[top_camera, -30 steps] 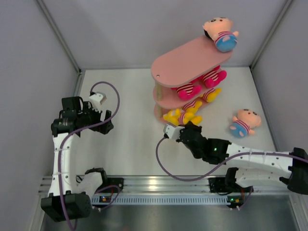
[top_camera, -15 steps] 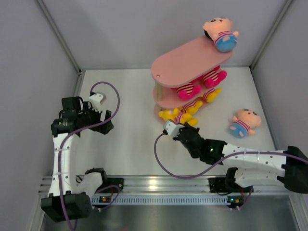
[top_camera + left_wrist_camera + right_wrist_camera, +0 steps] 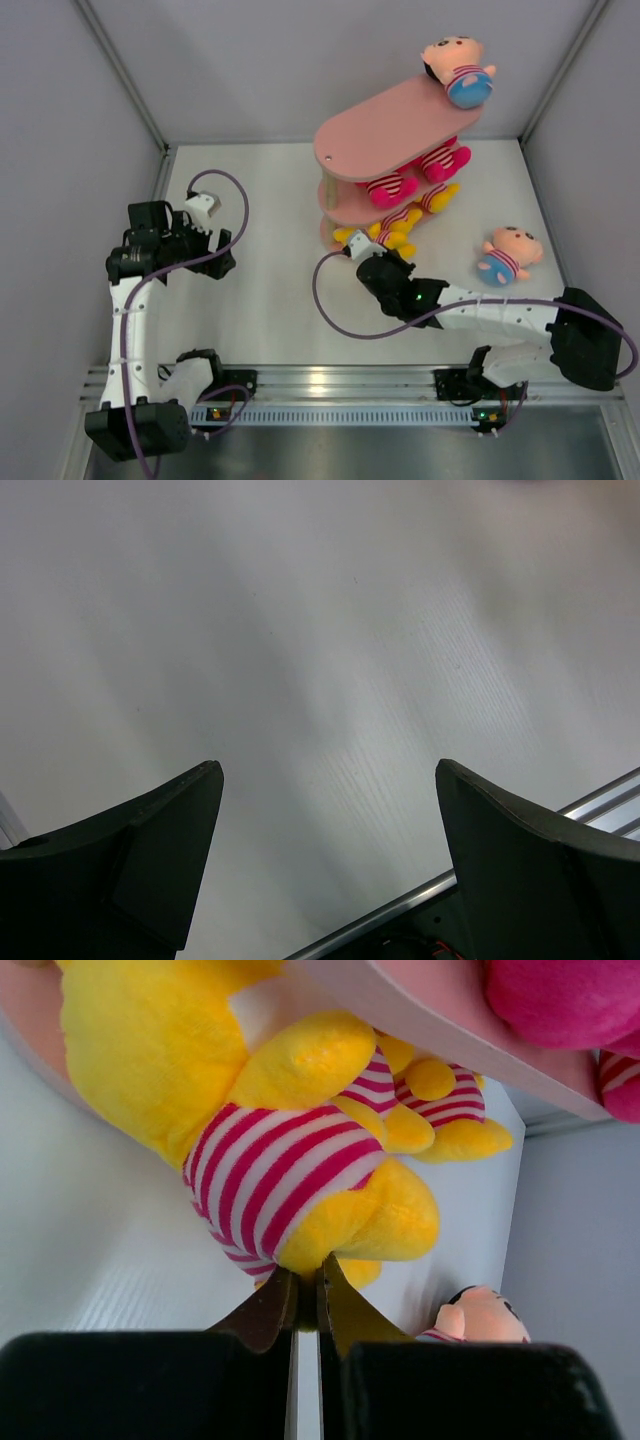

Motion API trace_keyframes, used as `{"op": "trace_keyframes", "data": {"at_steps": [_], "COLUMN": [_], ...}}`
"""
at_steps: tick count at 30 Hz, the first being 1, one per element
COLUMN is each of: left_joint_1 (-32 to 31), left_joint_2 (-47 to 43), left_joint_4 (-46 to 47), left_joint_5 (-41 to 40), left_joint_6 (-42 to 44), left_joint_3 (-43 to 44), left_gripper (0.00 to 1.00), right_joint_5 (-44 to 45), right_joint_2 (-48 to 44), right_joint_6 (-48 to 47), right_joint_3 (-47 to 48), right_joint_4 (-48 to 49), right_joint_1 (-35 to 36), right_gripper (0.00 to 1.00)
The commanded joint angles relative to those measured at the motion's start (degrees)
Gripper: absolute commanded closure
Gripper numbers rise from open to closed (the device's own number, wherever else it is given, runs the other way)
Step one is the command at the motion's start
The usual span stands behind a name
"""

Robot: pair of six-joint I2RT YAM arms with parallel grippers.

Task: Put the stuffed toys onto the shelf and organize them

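Nearby, your left tool spread wide over table. Your right tool pinched narrow on yellow toy, at its foot; toy lies at bottom tier of shelf. Peach toy on table right of shelf. Pink toys on middle tier.

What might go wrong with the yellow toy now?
The right pincer seems to hold the yellow stuffed toy by just a bit of its foot, so it may slip out. Pushing in might nudge the pink shelf, and the peach-headed toy at its top edge might tumble.
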Motion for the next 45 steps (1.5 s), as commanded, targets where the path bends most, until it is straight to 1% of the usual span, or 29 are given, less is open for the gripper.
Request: {"op": "trace_keyframes", "data": {"at_steps": [1, 8, 11, 13, 14, 18, 24, 28, 36, 38, 40, 41, 42, 44, 45], "left_joint_1": [-0.1, -0.1, -0.1, -0.1, -0.1, -0.1, -0.1, -0.1, -0.1, -0.1, -0.1, -0.1, -0.1, -0.1, -0.1], "left_joint_2": [-1.1, -0.7, -0.8, -0.8, -0.8, -0.5, -0.6, -0.2, -0.1, -0.1, 0.0, 0.0, 0.0, 0.2, 0.3], "left_joint_4": [0.2, 0.2, 0.2, 0.2, 0.2, 0.2, 0.2, 0.2, 0.2, 0.2, 0.2, 0.2, 0.3, 0.2, 0.2], "left_joint_5": [0.8, 0.6, 0.2, 0.3, 0.3, 0.8, 0.6, 0.3, 0.1, 0.0, 0.2, 0.2, 0.2, 0.3, 0.3], "left_joint_6": [-0.1, -0.4, 0.2, 0.3, 0.3, 0.0, 0.2, 0.1, 0.3, 0.4, 0.4, 0.6, 0.5, 0.7, 0.7], "left_joint_3": [0.7, 0.3, 0.1, 0.1, 0.2, 0.1, 0.0, 0.0, -0.3, -0.4, -0.4, -0.5, -0.5, -0.6, -0.7], "left_gripper": [0.07, 0.07, 0.07, 0.07, 0.07, 0.07, 0.07, 0.07, 0.07, 0.07, 0.07, 0.07, 0.07, 0.07, 0.07], "right_joint_5": [-0.4, -0.6, -1.3, -2.4, -2.8, -6.4, -7.1, -7.8, -8.7, -9.2, -10.1, -11.2, -11.6, -12.1, -12.8], "right_joint_2": [-3.6, 0.4, 1.2, 1.8, 2.0, 3.9, 8.5, 12.6, 16.5, 17.3, 17.3, 17.3, 17.2, 16.5, 16.0], "right_joint_6": [4.6, 7.5, 7.6, 6.3, 5.7, 0.1, -8.3, -9.4, -11.6, -12.0, -12.1, -12.1, -11.9, -11.3, -10.6], "right_joint_3": [2.4, 3.5, 3.1, 2.8, 2.7, 2.8, 3.6, 4.5, 5.5, 5.7, 5.8, 5.9, 5.9, 6.2, 6.1], "right_joint_4": [0.2, -0.1, 2.5, 4.4, 7.1, 11.6, 14.3, 14.4, 16.2, 16.4, 15.9, 15.6, 14.6, 13.4, 12.9], "right_joint_1": [-2.6, -3.1, -3.3, -3.3, -3.3, -3.0, -2.4, -3.4, -4.3, -4.6, -5.0, -5.1, -5.1, -5.1, -5.1], "right_gripper": [1.0, 1.0, 1.0, 1.0, 1.0, 1.0, 1.0, 1.0, 1.0, 0.97, 0.89, 0.83, 0.75, 0.67, 0.57]}}
